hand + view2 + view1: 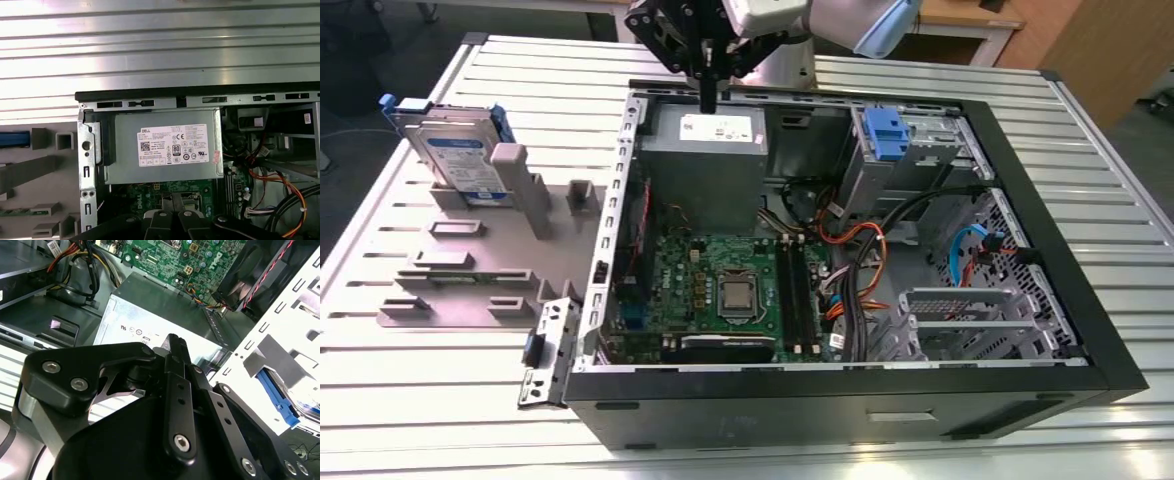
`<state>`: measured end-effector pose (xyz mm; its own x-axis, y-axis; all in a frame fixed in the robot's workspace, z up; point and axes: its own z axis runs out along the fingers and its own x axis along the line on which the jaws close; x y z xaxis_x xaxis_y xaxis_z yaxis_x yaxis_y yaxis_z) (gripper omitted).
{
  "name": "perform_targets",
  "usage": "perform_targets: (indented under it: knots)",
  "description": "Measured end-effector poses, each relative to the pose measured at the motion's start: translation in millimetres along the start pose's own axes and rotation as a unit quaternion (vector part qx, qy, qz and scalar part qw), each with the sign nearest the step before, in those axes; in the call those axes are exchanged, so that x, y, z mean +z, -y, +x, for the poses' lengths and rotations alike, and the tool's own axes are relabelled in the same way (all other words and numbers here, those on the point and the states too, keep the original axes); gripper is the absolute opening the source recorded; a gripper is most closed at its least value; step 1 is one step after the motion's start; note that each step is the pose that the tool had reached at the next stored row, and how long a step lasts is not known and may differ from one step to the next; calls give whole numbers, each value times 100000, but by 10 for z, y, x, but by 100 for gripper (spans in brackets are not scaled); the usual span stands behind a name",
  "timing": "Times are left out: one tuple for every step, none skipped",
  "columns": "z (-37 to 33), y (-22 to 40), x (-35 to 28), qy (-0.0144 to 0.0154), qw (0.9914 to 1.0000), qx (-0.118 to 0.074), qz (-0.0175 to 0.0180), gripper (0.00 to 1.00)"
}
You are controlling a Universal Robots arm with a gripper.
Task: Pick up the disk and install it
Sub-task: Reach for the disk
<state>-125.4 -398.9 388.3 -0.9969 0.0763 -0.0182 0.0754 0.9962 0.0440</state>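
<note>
The disk (pixel 460 155), silver-grey with a white-and-blue label and blue side rails, stands on edge in a grey fixture (pixel 467 260) on the table, at the exterior view's left, outside the computer case (pixel 1067 300). Its blue rail shows beyond the case wall in both wrist views (pixel 276 396) (pixel 14 139). My gripper (pixel 707 103) hangs over the back of the open case, just above the grey power supply box (pixel 707 150). Its fingers (pixel 175 342) are pressed together with nothing between them, well apart from the disk.
Inside the case lie a green motherboard (pixel 720 280), bundled cables (pixel 854 240) and a drive bay holding a bare blue plastic clip (pixel 886 135). The power supply (pixel 165 150) carries a white sticker. The ribbed metal table (pixel 427 400) surrounds the case.
</note>
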Motion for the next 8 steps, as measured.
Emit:
perform_targets:
  knots:
    - [2,0,0,0,100000,-1,-1,11]
    - [4,0,1,3,100000,-1,-3,11]
    - [9,1,1,2,100000,1,-3,11]
    - [15,2,1,0,100000,-3,1,11]
    - [23,2,1,1,100000,-3,1,11]
    - [30,2,1,-2,100000,-5,5,11]
    - [37,3,1,-1,100000,-3,0,11]
    - [43,3,1,-4,100000,-4,6,11]
